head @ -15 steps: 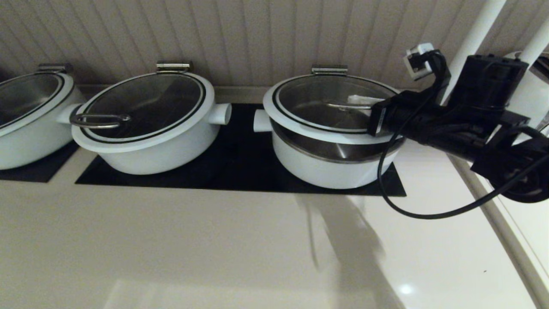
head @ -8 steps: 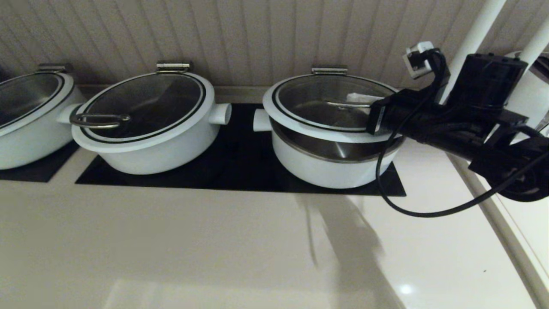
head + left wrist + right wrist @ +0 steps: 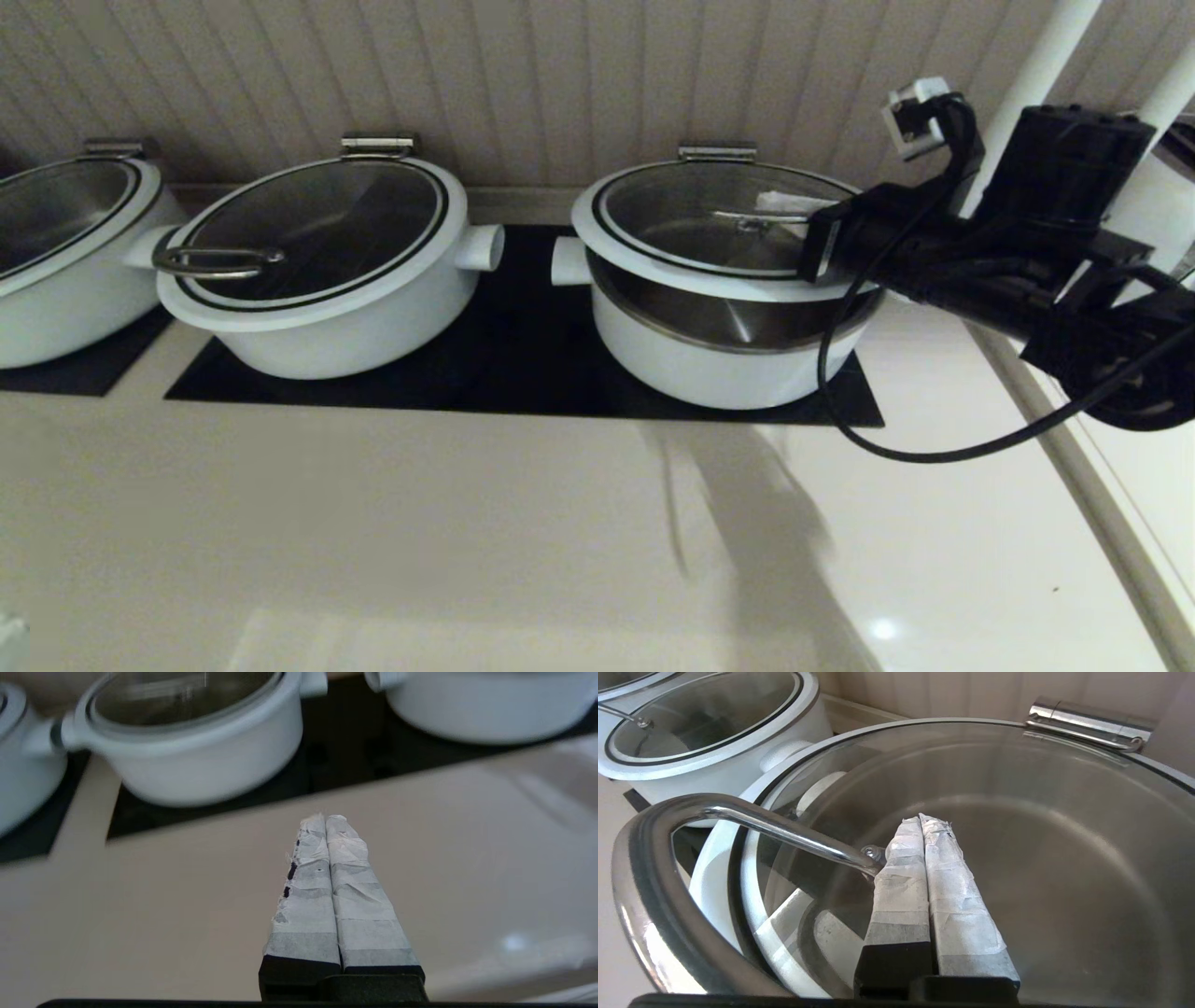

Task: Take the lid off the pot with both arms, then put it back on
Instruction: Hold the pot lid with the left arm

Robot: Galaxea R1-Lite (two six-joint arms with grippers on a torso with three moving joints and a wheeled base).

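Observation:
The pot (image 3: 719, 369) stands at the right end of the black cooktop. Its lid (image 3: 695, 201) is tilted: the front rim is raised off the pot and the steel inner bowl shows in the gap, while the back stays at the hinge bracket (image 3: 717, 151). My right gripper (image 3: 764, 199) is shut, with nothing between its fingers, and lies against the inner end of the steel bar handle (image 3: 742, 220). The right wrist view shows the gripper (image 3: 922, 819), the handle (image 3: 775, 828) and the glass lid (image 3: 1064, 826). My left gripper (image 3: 324, 817) is shut and empty over the counter.
A like pot with an oval loop handle (image 3: 317, 271) stands to the left, and a third pot (image 3: 56, 252) at the far left. A panelled wall runs close behind. The beige counter (image 3: 467, 523) lies in front. White posts (image 3: 1027, 84) rise at the right.
My right arm has risen slightly, and the lid's front rim has lifted a little further off the pot. The left gripper's earlier position is not shown.

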